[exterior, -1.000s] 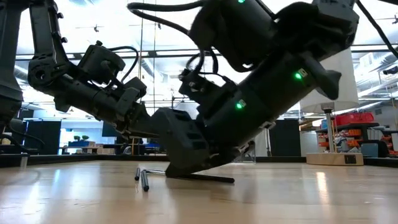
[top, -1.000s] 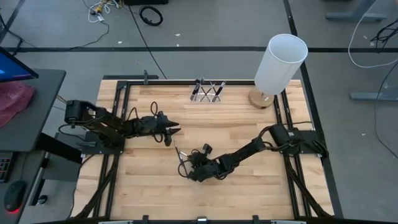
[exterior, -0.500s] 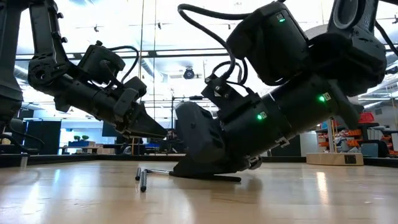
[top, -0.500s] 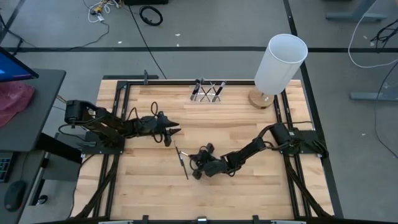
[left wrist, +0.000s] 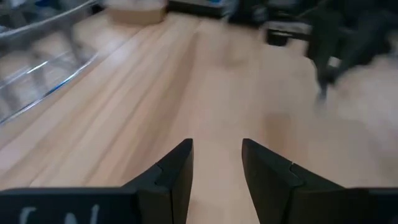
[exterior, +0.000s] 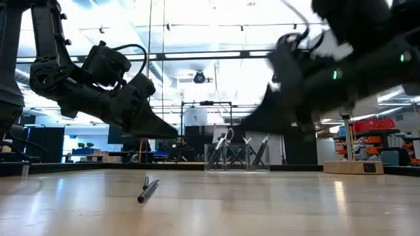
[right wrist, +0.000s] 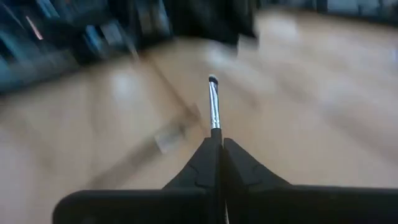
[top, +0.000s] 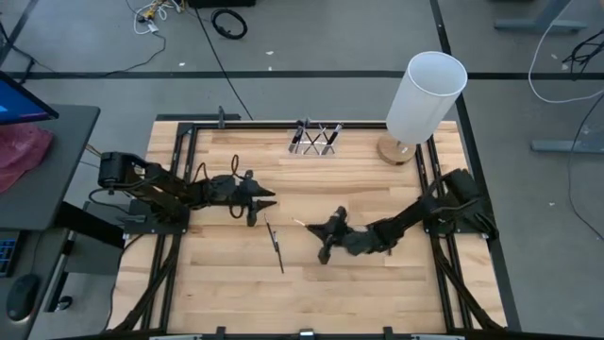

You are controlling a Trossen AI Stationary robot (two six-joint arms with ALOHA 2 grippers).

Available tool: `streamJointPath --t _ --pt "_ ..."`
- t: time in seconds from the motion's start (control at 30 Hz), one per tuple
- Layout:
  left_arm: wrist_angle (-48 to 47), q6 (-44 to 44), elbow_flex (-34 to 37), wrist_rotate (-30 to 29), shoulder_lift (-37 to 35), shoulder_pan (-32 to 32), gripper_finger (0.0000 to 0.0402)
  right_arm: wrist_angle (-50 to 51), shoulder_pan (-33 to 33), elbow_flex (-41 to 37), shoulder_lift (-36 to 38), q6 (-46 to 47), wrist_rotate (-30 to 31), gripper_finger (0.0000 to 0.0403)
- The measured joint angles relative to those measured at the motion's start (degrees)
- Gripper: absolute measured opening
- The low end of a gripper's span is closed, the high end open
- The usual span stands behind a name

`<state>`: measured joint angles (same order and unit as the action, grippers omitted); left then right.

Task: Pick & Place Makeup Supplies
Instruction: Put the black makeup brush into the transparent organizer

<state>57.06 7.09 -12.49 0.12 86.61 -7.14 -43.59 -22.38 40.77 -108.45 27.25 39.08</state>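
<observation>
- Two arms over my table, tall white cylinder at the far right corner.
- My right gripper mid-table, lifted, jaws pinched on a thin brush; tip pokes out ahead.
- My left gripper hovers left of centre, fingers parted, holding nothing.
- Clear holder at far edge, already has sticks.
- Two sticks lie loose between grippers.
- Step: carrying. Next, I reckon, bring brush to left gripper and hand it over.

Low view: left end effector hovers above dark sticks on table, clear holder behind.
</observation>
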Motion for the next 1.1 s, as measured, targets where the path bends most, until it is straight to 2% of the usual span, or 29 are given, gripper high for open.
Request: streamJointPath --t 0.17,0.27,0.37,0.5,0.63,0.77,0.9,1.0,1.1 --pt "8.27 -3.27 0.00 8.85 0.00 0.72 0.0142 -26.07 0.06 -4.64 0.25 -10.56 0.15 0.0005" --pt "14.74 -3.76 0.00 12.18 0.00 1.73 0.0142 -33.65 0.53 -4.51 0.07 -17.02 -0.63 0.0005" --pt "20.37 -3.81 -0.05 12.65 0.00 2.87 0.0142 -35.86 1.74 -2.72 0.07 -20.58 -5.08 0.0005" --pt "22.07 -3.50 -2.13 13.12 0.00 3.28 0.0143 -35.14 3.30 0.93 0.07 -23.65 -10.13 0.0005" --pt "21.56 -4.77 -5.59 17.75 0.00 3.32 0.0158 -34.75 4.27 3.44 0.07 -26.41 -13.39 0.0005" --pt "21.59 -6.37 -8.59 22.46 0.00 4.60 0.0193 -34.63 4.58 4.00 0.07 -27.74 -14.42 0.0005" --pt "21.58 -6.84 -10.71 22.80 0.00 6.44 0.0219 -34.64 4.58 4.07 0.07 -27.76 -14.54 0.0005" --pt "21.57 -6.99 -11.72 21.09 0.00 7.62 0.0216 -34.63 4.58 4.07 0.07 -27.76 -14.54 0.0006" --pt "21.53 -7.82 -12.22 19.71 0.00 8.46 0.0189 -34.62 4.58 4.07 0.07 -27.76 -14.54 0.0006"
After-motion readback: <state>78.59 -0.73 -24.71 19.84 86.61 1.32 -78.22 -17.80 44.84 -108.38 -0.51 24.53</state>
